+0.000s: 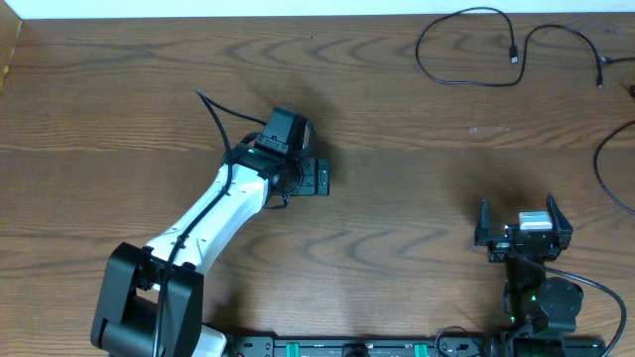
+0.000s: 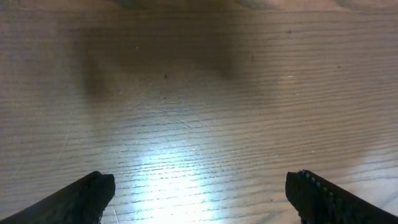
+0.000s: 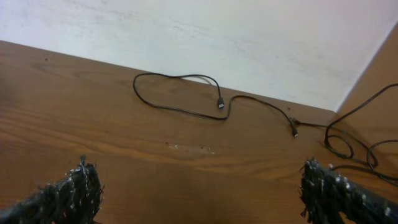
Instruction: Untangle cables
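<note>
Thin black cables lie at the table's far right corner. One cable [image 1: 458, 47] makes a loose loop ending in a small plug [image 1: 513, 57]. A second cable [image 1: 568, 38] runs on to the right, and another cable [image 1: 604, 171] curves along the right edge. The right wrist view shows the looped cable [image 3: 163, 99], its plug [image 3: 220, 103] and more coils [image 3: 346, 144] far ahead. My right gripper [image 1: 519, 220] [image 3: 199, 193] stands open and empty, well short of them. Far to the left, my left gripper [image 1: 316, 177] [image 2: 199, 196] is open over bare wood, with no cable near it.
The wooden table [image 1: 397, 198] ends at a white wall [image 3: 249, 37] just behind the cables. My left arm [image 1: 213, 213] stretches diagonally from the front left. Its own thicker black wire [image 1: 213, 114] sticks out behind the wrist.
</note>
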